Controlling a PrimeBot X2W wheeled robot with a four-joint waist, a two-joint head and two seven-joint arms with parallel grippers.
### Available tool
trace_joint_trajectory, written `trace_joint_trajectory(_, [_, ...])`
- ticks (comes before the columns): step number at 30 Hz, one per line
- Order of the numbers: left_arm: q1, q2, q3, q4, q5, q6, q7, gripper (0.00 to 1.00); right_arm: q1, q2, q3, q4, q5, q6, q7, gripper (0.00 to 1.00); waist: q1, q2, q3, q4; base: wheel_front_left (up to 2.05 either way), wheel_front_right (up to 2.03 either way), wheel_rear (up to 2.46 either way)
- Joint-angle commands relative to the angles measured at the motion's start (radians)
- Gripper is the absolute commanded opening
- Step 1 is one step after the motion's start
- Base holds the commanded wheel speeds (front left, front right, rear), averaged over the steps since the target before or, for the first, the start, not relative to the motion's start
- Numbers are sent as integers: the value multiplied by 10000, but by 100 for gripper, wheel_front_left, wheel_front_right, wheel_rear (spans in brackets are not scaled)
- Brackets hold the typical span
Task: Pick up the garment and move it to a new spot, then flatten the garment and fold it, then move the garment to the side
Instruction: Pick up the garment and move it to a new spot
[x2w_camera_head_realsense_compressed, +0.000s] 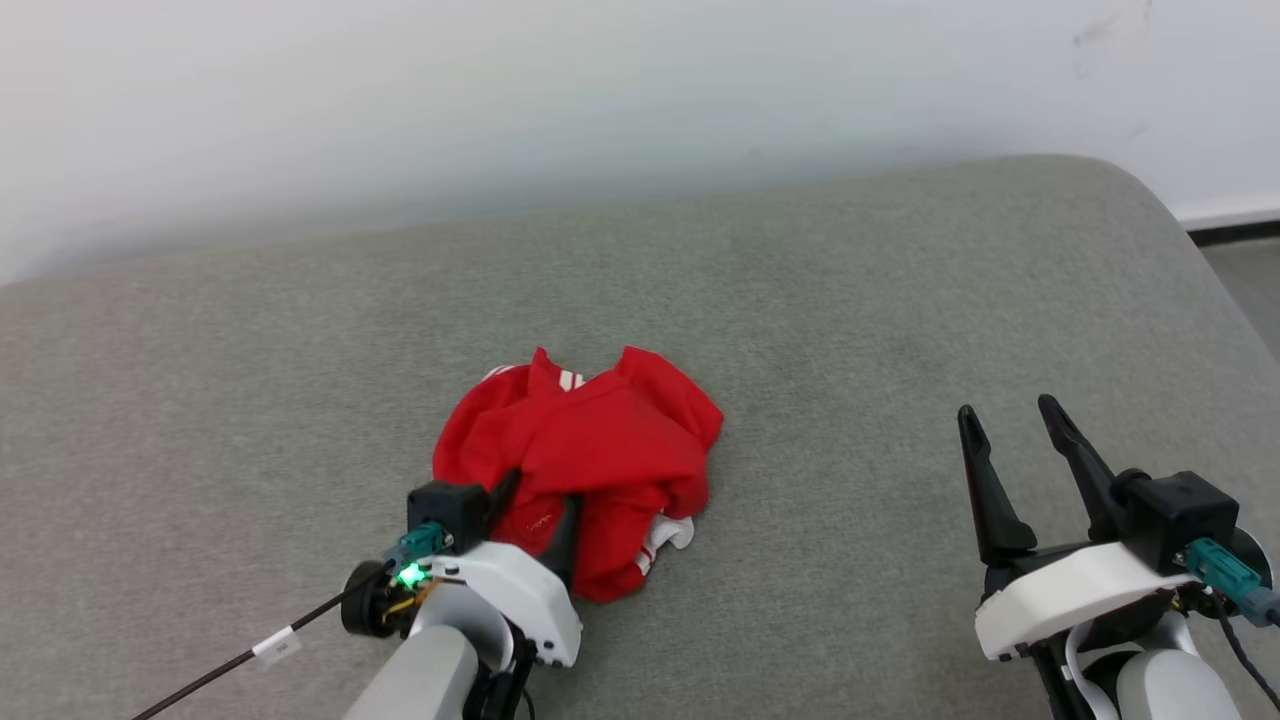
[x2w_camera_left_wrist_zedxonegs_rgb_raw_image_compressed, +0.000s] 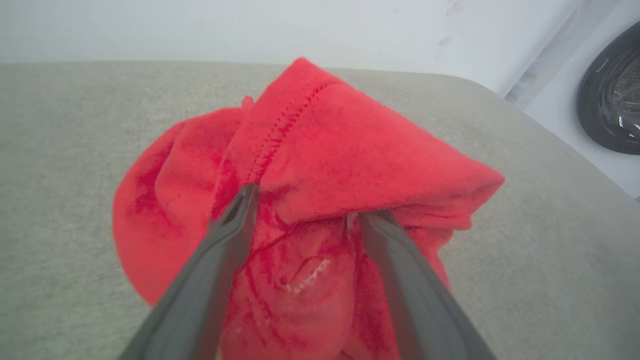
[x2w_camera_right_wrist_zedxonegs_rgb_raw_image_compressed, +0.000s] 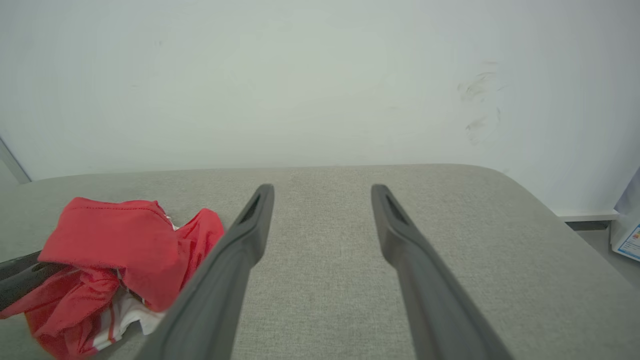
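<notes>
Where the grey padded surface (x2w_camera_head_realsense_compressed: 300, 400) meets the white wall (x2w_camera_head_realsense_compressed: 600, 90), its far edge curves off to the right toward a dark skirting strip (x2w_camera_head_realsense_compressed: 1235, 232). Scuff marks (x2w_camera_right_wrist_zedxonegs_rgb_raw_image_compressed: 477, 105) on the wall show in the right wrist view. A dark glossy round thing (x2w_camera_left_wrist_zedxonegs_rgb_raw_image_compressed: 615, 95) sits off the surface's right end in the left wrist view; can't tell what it is. A black cable with a white tag (x2w_camera_head_realsense_compressed: 275, 645) trails from the left wrist.

The garment (x2w_camera_head_realsense_compressed: 590, 450) lies crumpled in a heap near the middle of the surface, slightly left. It is mostly red, with red-and-white striped trim poking out at the far side and a white bit at the near right edge. A stitched hem runs across the top fold. No lettering is readable.

The left gripper (x2w_camera_head_realsense_compressed: 540, 500) is pushed into the near side of the heap. Its jaws are spread apart, with cloth bunched between the fingers and a fold draped over the tips, not pinched. The right gripper (x2w_camera_head_realsense_compressed: 1008, 415) is well apart to the right, above bare surface, jaws wide and holding nothing.
</notes>
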Motion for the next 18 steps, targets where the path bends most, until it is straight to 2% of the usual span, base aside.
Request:
trace_joint_trajectory(1, [44,42,86,-291,103,103,-126,100,140,2,-30,14,-44,-2,-8,100,0,-1,-179,206,0,0,0])
trace_joint_trajectory(11, [845,688,940,-3105,878,1193,-285,100,509,5,-424,-35,-77,-4,89,100,0,-1,-672,849,0,0,0])
trace_joint_trajectory(18, [1761,1292,1591,-3953,1121,1853,-279,100,738,1,-294,-54,-31,-2,159,100,0,-1,-780,977,0,0,0])
